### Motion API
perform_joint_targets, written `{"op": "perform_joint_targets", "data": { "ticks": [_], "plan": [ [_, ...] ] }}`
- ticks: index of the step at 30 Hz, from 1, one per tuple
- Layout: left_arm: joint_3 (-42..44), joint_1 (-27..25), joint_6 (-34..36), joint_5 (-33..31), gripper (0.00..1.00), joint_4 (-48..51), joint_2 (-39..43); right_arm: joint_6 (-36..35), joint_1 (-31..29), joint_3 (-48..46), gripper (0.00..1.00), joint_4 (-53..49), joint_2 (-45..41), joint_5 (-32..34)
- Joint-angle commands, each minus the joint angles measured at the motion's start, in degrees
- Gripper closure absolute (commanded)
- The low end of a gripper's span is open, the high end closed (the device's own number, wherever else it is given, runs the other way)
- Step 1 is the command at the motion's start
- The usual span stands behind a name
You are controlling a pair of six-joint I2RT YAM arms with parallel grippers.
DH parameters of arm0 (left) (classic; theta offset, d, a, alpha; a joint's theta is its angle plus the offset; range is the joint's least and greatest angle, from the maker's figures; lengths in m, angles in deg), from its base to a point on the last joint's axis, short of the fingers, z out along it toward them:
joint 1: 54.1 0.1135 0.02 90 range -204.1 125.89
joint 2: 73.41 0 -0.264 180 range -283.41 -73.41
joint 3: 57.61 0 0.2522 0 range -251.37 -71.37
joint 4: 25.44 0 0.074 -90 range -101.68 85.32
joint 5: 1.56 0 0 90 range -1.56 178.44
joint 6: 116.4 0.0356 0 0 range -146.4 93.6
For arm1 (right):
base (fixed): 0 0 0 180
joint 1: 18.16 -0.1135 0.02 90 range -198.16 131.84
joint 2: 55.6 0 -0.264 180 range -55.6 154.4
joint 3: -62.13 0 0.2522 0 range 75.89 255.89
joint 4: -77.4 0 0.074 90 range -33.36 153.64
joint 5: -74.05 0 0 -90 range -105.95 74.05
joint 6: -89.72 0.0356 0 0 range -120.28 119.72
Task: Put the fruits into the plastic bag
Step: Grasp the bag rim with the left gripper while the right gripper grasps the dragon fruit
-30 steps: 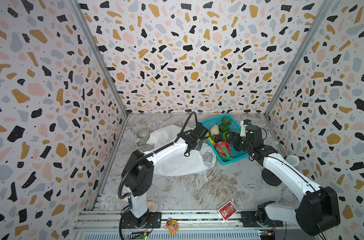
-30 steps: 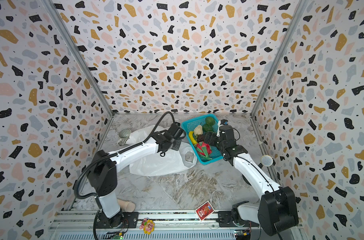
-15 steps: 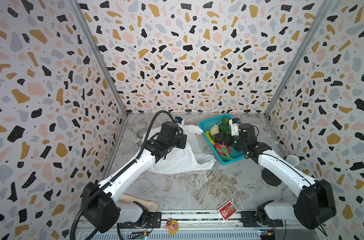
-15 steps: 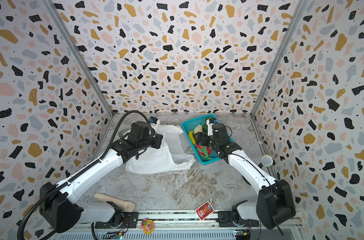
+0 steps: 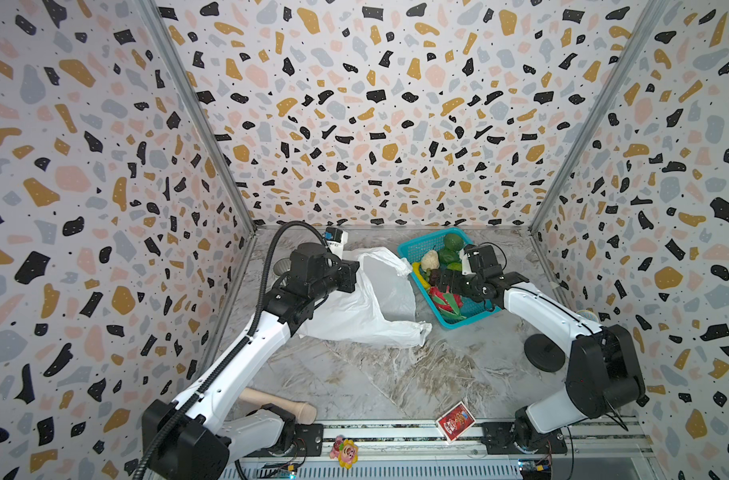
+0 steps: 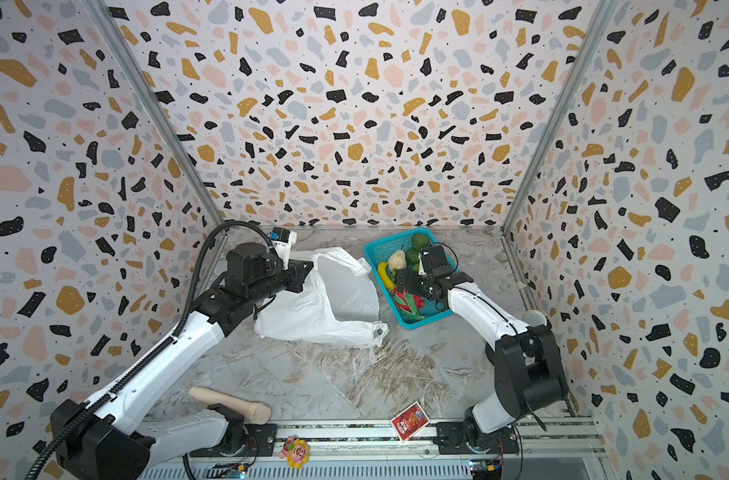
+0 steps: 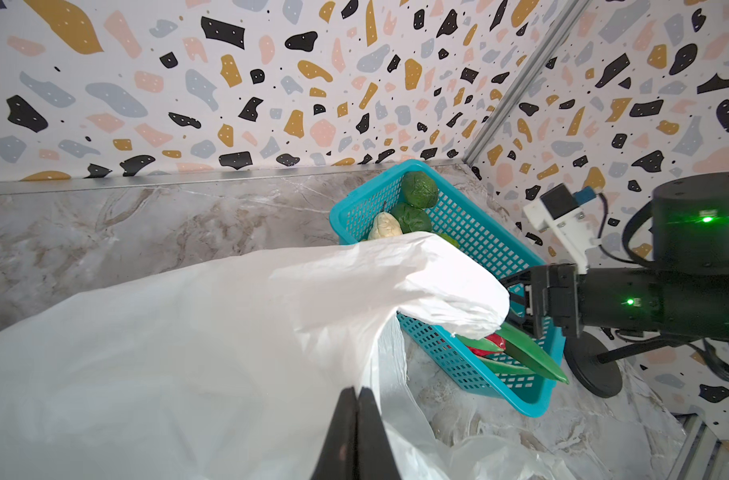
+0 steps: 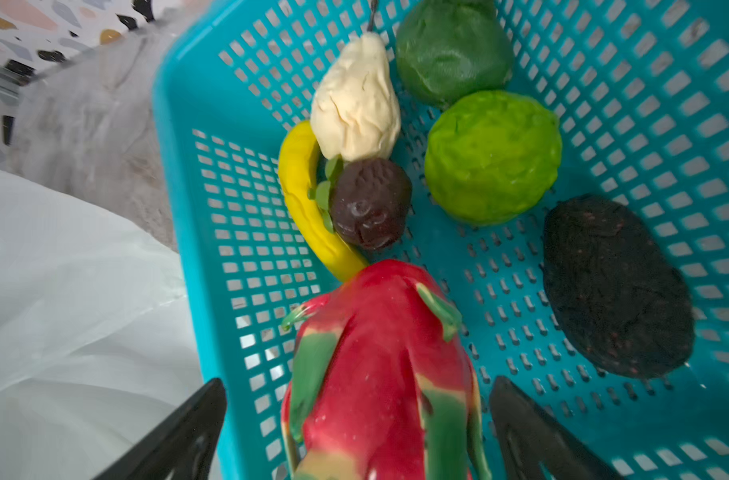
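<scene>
Here is the left gripper [image 7: 357,399], its pincer pressed shut on a fold of the plastic bag [image 5: 367,307], holding that edge up off the table [image 5: 396,382] so the white film drapes down from it; the bag lies just beside the teal basket [image 8: 167,124], one loop handle hanging over the basket's near rim in the left wrist view. Across the way the right gripper [image 8: 358,382] is down over the basket with its pincer spread wide, a finger on either side of the dragon fruit [image 8: 375,332] and neither one visibly touching it; nothing is held there yet. Count the fruits: the dragon fruit, the banana [image 8: 296,187] curled under it, the cream knobbly piece [image 8: 354,108], the two dark green balls [image 8: 450,54], the bright green ball [image 8: 491,158], the dark brown oval [image 8: 371,203] resting against the banana, and the black oval [image 8: 616,286] off on its own; all eight sit in the basket. The bag looks slack and flat, with no bulge of fruit showing (its inside is not fully visible, so that is a judgement); I would say the task is at the very start, with the bag being held up and the first pick lined up. Left to do: close on the dragon fruit, lift it clear of the mesh wall, carry it across to the bag's mouth, then the other seven; the flower toy [image 5: 344,453] on the front rail is no part of it.
</scene>
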Motion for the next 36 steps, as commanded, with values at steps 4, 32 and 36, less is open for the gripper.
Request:
{"op": "perform_joint_targets", "data": {
  "ticks": [4, 32, 36],
  "plan": [
    [1.3, 0.4, -1.8, 1.8, 1.0, -4.4, 0.9, -0.7, -3.6, 4.7, 0.01, -6.9, 5.7, 7.4],
    [2.4, 0.4, -4.1, 0.5, 1.0, -5.7, 1.0, 2.7, 2.9, -3.8, 0.85, 9.1, -8.2, -3.2],
    [2.4, 0.4, -4.7, 0.9, 1.0, -6.4, 0.1, 2.6, 5.5, -2.9, 0.86, 8.6, -11.2, -9.1]
  ]
}}
